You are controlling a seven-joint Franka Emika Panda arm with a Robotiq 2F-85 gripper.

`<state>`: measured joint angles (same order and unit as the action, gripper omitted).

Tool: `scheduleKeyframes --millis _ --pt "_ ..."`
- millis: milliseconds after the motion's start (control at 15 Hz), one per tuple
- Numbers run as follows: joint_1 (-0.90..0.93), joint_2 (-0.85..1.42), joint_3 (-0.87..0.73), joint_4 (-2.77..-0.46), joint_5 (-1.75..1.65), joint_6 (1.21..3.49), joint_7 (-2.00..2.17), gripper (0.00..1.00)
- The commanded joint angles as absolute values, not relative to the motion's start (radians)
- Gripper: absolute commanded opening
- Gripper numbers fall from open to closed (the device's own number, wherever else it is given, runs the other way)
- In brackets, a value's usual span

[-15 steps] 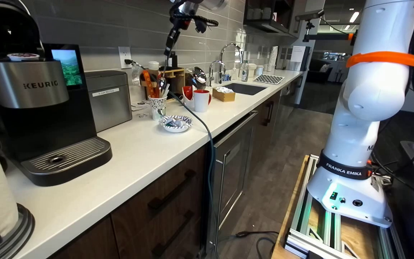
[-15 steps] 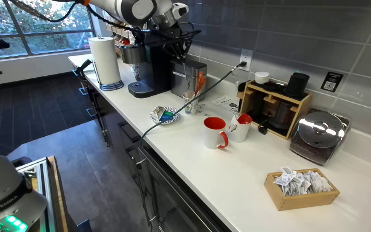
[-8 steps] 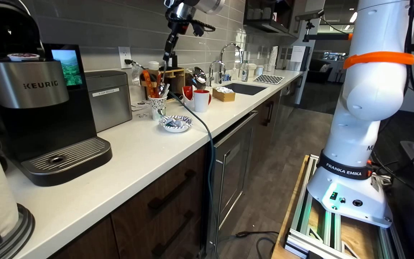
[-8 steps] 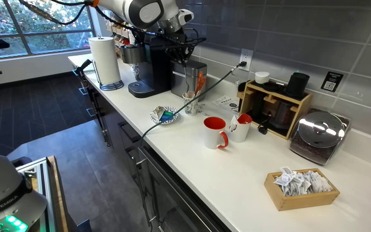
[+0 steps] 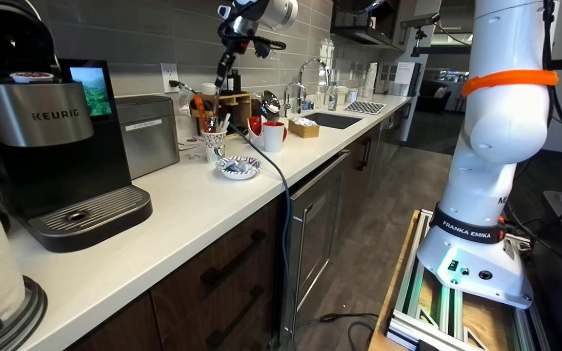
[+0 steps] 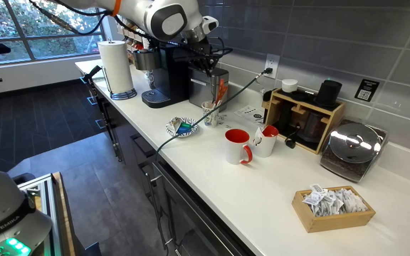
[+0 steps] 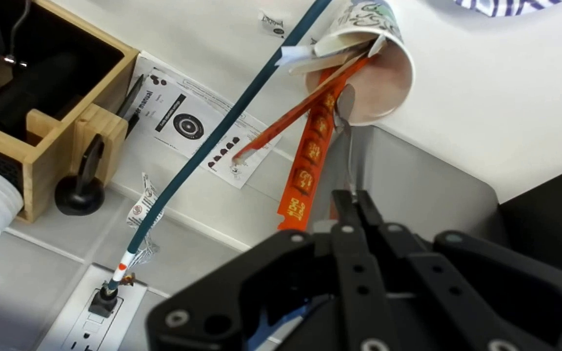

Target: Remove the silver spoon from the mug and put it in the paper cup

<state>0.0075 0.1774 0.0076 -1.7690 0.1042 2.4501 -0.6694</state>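
Observation:
The paper cup (image 6: 210, 120) stands upright on the counter and holds orange packets and pale sticks. It also shows in the wrist view (image 7: 366, 15). My gripper (image 7: 355, 196) is shut on the end of the silver spoon's handle and hangs above the cup. The silver spoon (image 7: 350, 151) points bowl down; its bowl is at the cup's mouth beside the orange packets. In an exterior view the spoon (image 6: 213, 91) drops into the cup's top; how deep it sits is unclear. Two white mugs with red insides (image 6: 236, 147) (image 6: 266, 144) stand apart from the cup.
A teal cable (image 6: 205, 117) slants past the cup from the wall outlet (image 6: 272, 64). A patterned bowl (image 5: 238, 168) with packets sits by the cup. A grey box (image 5: 147, 136) and coffee machine (image 5: 66, 146) stand to one side, a wooden rack (image 6: 303, 121) to the other.
My gripper has moved down with the spoon. The spoon's bowl has gone from above the paper cup to its mouth, among the packets. The mugs and cup have not moved.

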Motion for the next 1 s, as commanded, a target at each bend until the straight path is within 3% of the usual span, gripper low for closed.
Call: scheduleKeyframes --millis 0,600,667,733,933 --pt "-0.006 0.230 0.022 -1.732 0.064 2.452 -0.632 0.01" --pt "0.001 0.284 0.047 -1.733 0.022 2.421 -0.594 0.01" --pt "0.003 0.287 0.048 -1.732 0.010 2.417 -0.584 0.29" --pt "0.003 0.290 0.051 -1.732 0.004 2.414 -0.580 0.29" --pt "0.002 0.292 0.057 -1.732 -0.010 2.411 -0.565 0.50"
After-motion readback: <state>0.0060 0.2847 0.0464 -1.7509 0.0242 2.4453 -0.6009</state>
